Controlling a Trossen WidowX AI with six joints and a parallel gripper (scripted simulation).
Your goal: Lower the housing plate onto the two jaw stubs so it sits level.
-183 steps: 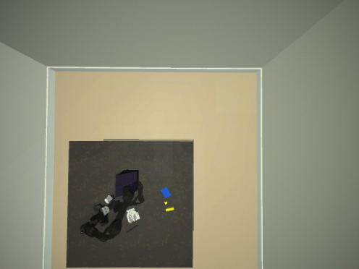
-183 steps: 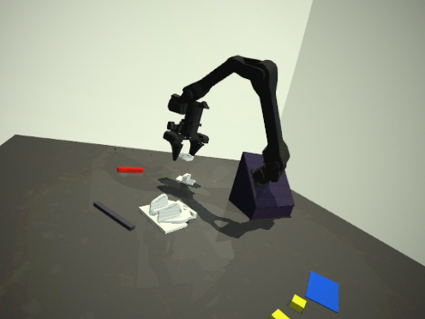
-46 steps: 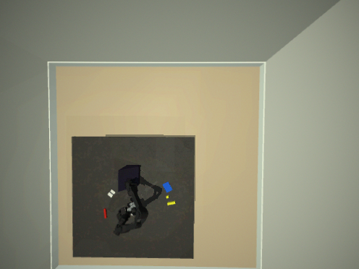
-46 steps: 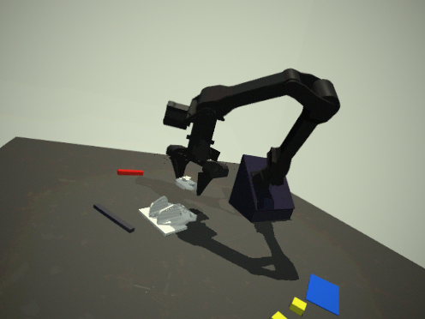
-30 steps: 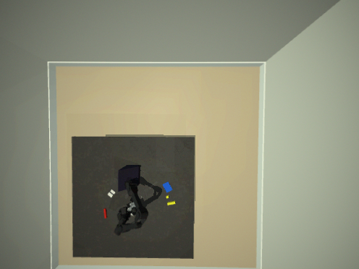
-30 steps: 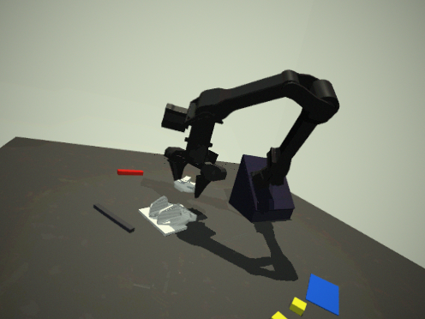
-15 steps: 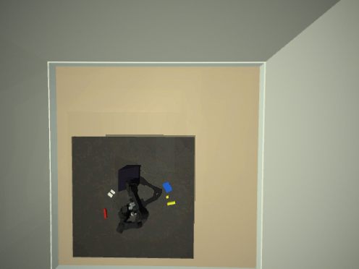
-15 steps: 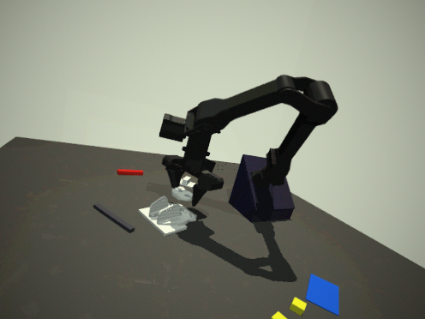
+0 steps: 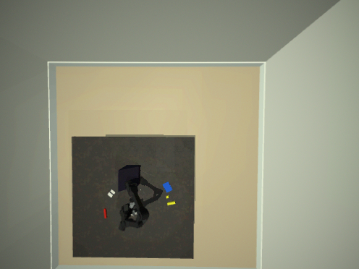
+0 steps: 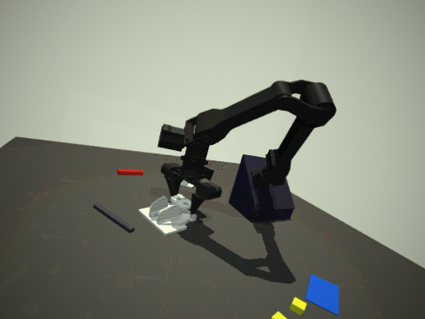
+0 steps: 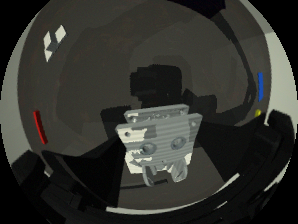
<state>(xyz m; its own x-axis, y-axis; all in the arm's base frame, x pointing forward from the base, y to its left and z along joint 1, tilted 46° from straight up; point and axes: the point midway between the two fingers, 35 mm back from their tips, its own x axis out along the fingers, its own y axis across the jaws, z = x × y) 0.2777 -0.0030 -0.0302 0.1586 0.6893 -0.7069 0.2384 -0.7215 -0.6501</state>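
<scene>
Plate [image 10: 181,201] [image 11: 159,141] was clamped between the fingertips of the gripper [image 10: 183,201] [image 11: 158,129], gripped by two opposite ends — probably so that its underside was free to go down on the stubs. Beneath the gripper and just ahead of it lay the two jaws [image 10: 168,213] [image 11: 165,172], on a white base [image 10: 166,231]. The plate looked light grey and ribbed, with two round holes — whether it was already seated, I cannot tell.

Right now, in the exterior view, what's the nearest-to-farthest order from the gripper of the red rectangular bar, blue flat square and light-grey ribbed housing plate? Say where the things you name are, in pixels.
1. Light-grey ribbed housing plate [image 9: 132,205] [image 10: 181,201] [image 11: 160,138]: between the gripper's [image 9: 132,209] [image 10: 183,205] [image 11: 159,146] fingers.
2. Red rectangular bar [image 9: 105,213] [image 10: 130,172] [image 11: 40,127]: upper left.
3. Blue flat square [image 9: 167,186] [image 10: 323,294] [image 11: 260,87]: lower right.
</scene>
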